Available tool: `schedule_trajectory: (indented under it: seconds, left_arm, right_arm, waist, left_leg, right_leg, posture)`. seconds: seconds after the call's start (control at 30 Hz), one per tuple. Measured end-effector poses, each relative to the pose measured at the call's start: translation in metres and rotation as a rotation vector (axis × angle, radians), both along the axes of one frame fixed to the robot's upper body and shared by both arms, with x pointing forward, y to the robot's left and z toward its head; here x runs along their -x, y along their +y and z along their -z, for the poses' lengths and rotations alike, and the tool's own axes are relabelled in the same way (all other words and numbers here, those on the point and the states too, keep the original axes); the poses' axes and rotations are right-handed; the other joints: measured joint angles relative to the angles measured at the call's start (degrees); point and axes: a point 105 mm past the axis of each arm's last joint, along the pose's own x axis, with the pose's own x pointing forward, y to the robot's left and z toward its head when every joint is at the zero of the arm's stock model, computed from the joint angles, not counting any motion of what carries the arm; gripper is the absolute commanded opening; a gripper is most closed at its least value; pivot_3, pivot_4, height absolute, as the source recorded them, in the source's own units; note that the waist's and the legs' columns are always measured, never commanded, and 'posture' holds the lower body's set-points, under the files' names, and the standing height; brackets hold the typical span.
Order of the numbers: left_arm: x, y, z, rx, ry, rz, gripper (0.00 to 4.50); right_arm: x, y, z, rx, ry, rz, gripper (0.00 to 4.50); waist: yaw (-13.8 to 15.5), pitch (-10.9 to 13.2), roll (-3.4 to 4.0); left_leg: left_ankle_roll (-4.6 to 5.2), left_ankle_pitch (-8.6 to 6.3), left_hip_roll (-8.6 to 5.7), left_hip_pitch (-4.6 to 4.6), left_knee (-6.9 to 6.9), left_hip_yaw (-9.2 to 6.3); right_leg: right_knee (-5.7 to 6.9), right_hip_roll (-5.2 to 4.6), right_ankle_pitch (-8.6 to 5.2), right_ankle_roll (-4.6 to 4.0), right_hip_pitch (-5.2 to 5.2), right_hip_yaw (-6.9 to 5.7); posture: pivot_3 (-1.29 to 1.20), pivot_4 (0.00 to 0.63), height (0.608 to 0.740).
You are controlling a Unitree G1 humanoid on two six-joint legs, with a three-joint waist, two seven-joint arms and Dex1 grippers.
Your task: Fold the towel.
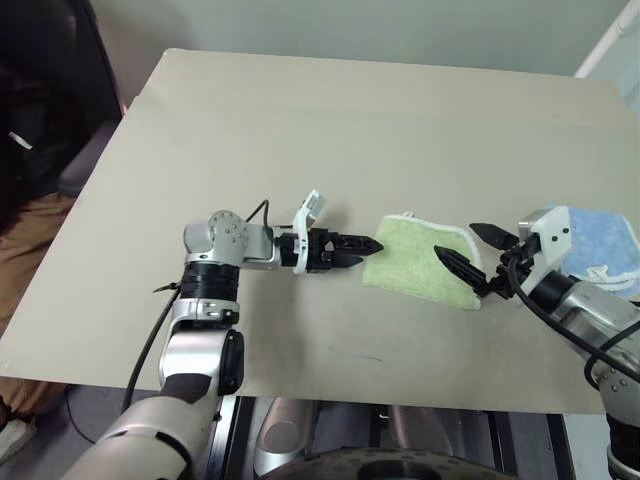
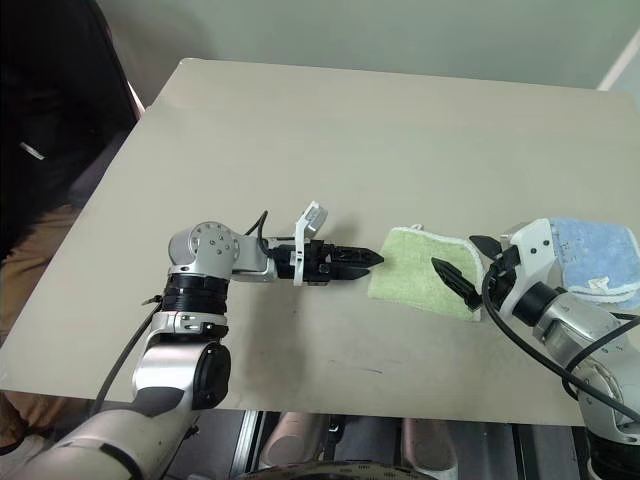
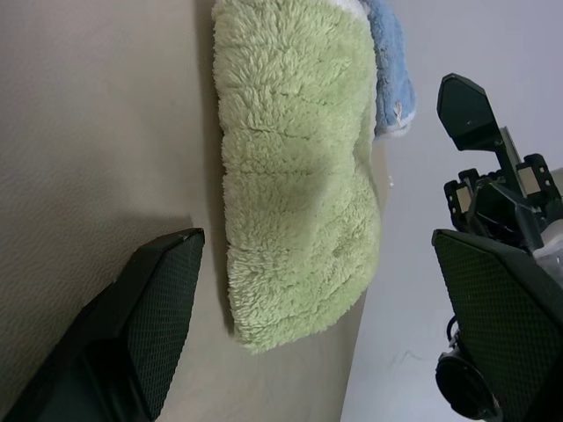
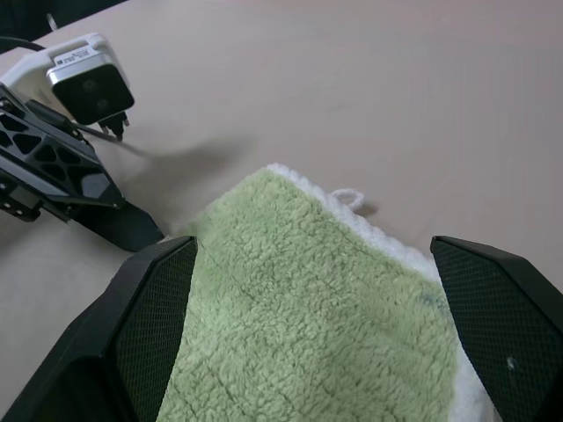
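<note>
The towel (image 1: 425, 260) is laid folded on the table (image 1: 330, 120), toward the robot's right side, between the two grippers; its white edge and small loop tag (image 4: 349, 199) are seen best from the right wrist, where the loop is stuck out past the far edge; in the head views that tag is reduced to a tiny speck at the top edge. From the left wrist the towel is shown end-on as a thick folded pad, with the blue towel (image 3: 387, 61) tucked just behind it; the blue towel is seen in the head views lying past the right gripper near the table's right edge, partly hidden by that arm.

The left gripper (image 1: 355, 248) is held level, pointed at the towel's left edge, its fingers spread wide with nothing between them; its tip is just beside the towel, and contact can't be made out. The right gripper (image 1: 475, 250) is also splayed wide open and empty, one finger over the towel's right end, the other off past its corner; the right gripper's fingers are caught in the left wrist view too.

A seated person's leg (image 1: 30, 250) is visible at the table's left side.
</note>
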Motion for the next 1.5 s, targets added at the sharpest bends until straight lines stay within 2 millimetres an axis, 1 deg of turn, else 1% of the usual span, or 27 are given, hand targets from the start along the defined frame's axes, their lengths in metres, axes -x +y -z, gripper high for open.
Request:
schedule_trajectory:
  seconds: [0.13,0.23,0.37,0.43,0.63,0.77,0.87,1.0,1.17,1.23,1.3,1.4,1.5]
  left_arm:
    - [-0.001,-0.014,0.002,0.011,0.032,0.019,4.50]
    - [0.000,-0.027,0.004,0.043,0.066,0.027,4.50]
    - [0.003,-0.044,0.006,0.055,0.080,0.050,4.50]
    - [0.006,-0.050,0.006,0.062,0.081,0.065,4.50]
    - [0.012,-0.066,0.008,0.082,0.089,0.106,4.50]
    - [0.014,-0.079,0.009,0.106,0.093,0.120,4.50]
    - [0.015,-0.086,0.011,0.112,0.087,0.127,4.50]
    - [0.018,-0.098,0.014,0.115,0.062,0.147,4.50]
    - [0.021,-0.103,0.015,0.120,0.057,0.162,4.50]
    - [0.022,-0.104,0.014,0.122,0.060,0.169,4.50]
    - [0.022,-0.104,0.013,0.127,0.062,0.174,4.50]
    - [0.022,-0.106,0.012,0.127,0.070,0.180,4.50]
    - [0.022,-0.106,0.012,0.126,0.074,0.184,4.50]
  right_arm:
    - [0.003,0.000,0.003,0.007,0.014,0.005,4.49]
    - [0.006,0.001,0.004,0.016,0.019,0.004,4.49]
    - [0.008,-0.003,0.010,0.052,0.036,0.024,4.49]
    - [0.008,-0.004,0.011,0.058,0.037,0.028,4.49]
    - [0.009,-0.008,0.014,0.086,0.049,0.037,4.49]
    - [0.009,-0.010,0.014,0.095,0.050,0.044,4.49]
    - [0.011,-0.014,0.016,0.111,0.062,0.049,4.49]
    - [0.013,-0.014,0.018,0.119,0.076,0.036,4.49]
    - [0.017,-0.018,0.023,0.141,0.100,0.030,4.49]
    - [0.021,-0.020,0.026,0.140,0.118,0.030,4.49]
    - [0.023,-0.024,0.024,0.141,0.121,0.031,4.49]
    - [0.033,-0.034,0.019,0.144,0.137,0.025,4.49]
    - [0.045,-0.046,0.019,0.179,0.170,0.024,4.49]
  waist:
    - [0.99,-0.02,0.04]
    - [1.49,-0.02,0.05]
    - [2.06,-0.02,0.05]
    - [2.19,-0.02,0.05]
    - [2.46,-0.03,0.06]
    - [3.14,-0.02,0.07]
    - [3.45,-0.03,0.10]
    - [4.15,-0.03,0.18]
    - [4.37,-0.03,0.18]
    - [4.40,-0.04,0.18]
    - [4.41,-0.04,0.20]
    - [4.58,-0.05,0.21]
    - [4.61,-0.05,0.20]
  left_leg:
    - [0.01,-0.05,-0.15,0.22,0.00,-0.03]
    - [-0.10,-0.60,-0.39,0.33,0.02,-0.16]
    - [-0.09,-0.58,-0.68,0.47,0.04,-0.23]
    - [-0.06,-0.57,-0.88,0.49,0.03,-0.25]
    - [0.43,-0.71,-1.62,0.50,0.03,-0.25]
    - [0.97,-0.74,-2.20,0.54,0.04,-0.24]
    - [1.20,-0.76,-2.35,0.55,0.04,-0.31]
    - [1.48,-0.71,-2.73,0.48,0.06,-0.43]
    - [1.61,-0.69,-2.84,0.22,0.07,-0.43]
    - [1.66,-0.73,-2.85,0.15,0.07,-0.43]
    - [1.67,-0.73,-2.89,0.08,0.07,-0.43]
    - [1.68,-0.74,-2.93,-0.04,0.08,-0.46]
    - [1.69,-0.76,-2.92,-0.05,0.07,-0.46]
  right_leg:
    - [-0.03,-0.09,-0.06,0.10,0.31,0.02]
    - [-0.13,-0.20,-0.13,0.22,0.58,0.06]
    - [-0.25,-0.42,-0.19,0.33,0.89,0.11]
    - [-0.25,-0.66,-0.33,0.55,0.92,0.11]
    - [-0.27,-1.36,-0.39,0.67,1.14,0.06]
    - [-0.46,-1.94,-0.50,0.91,1.41,0.03]
    - [-0.96,-1.96,-0.46,0.93,1.73,0.06]
    - [-1.08,-2.16,-0.50,0.98,1.91,0.22]
    - [-1.29,-2.18,-0.52,1.02,1.95,0.36]
    - [-1.32,-2.18,-0.57,1.16,1.95,0.36]
    - [-1.33,-2.21,-0.62,1.32,1.91,0.36]
    - [-1.34,-2.23,-0.69,1.51,1.88,0.37]
    - [-1.35,-2.23,-0.75,1.60,1.89,0.37]
  posture:
    - [0.00,0.150,0.740]
    - [0.00,0.150,0.740]
    - [0.00,0.150,0.740]
    - [0.00,0.150,0.740]
    - [0.00,0.150,0.740]
    - [0.00,0.150,0.740]
    - [0.00,0.150,0.740]
    - [0.00,0.150,0.740]
    - [0.00,0.150,0.740]
    - [0.00,0.150,0.740]
    - [0.00,0.150,0.740]
    - [0.00,0.150,0.740]
    - [0.00,0.150,0.740]
